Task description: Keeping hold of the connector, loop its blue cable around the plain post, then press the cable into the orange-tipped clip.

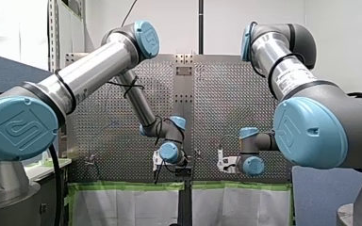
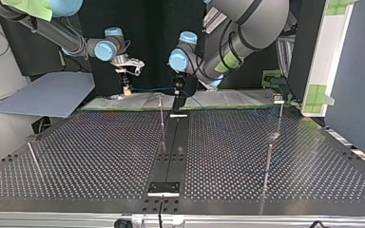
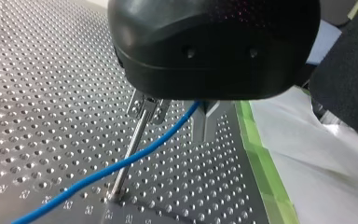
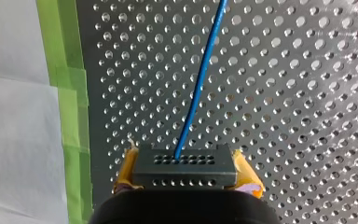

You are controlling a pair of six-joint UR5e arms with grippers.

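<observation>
Yellow pads [image 4: 126,168] of my right gripper [image 4: 185,158] are shut on a dark grey connector [image 4: 184,170] with rows of holes. The blue cable [image 4: 198,88] leaves it and runs away over the perforated table [image 4: 284,93]. In the top view my right gripper [image 2: 126,89] is at the far left and the cable [image 2: 149,89] stretches level to my left gripper [image 2: 177,95]. The metal fingertips of my left gripper [image 3: 204,122] are pinched on the cable [image 3: 121,163] above the plate. A thin metal post [image 3: 129,156] stands just beside those fingers, with the cable crossing in front of it.
Green tape [image 3: 256,154] and white sheeting border the table's edge by both grippers. In the top view more thin posts stand at the right [image 2: 267,161] and left [image 2: 33,159], one topped by a small block [image 2: 278,98]. A black strip [image 2: 171,152] runs down the middle.
</observation>
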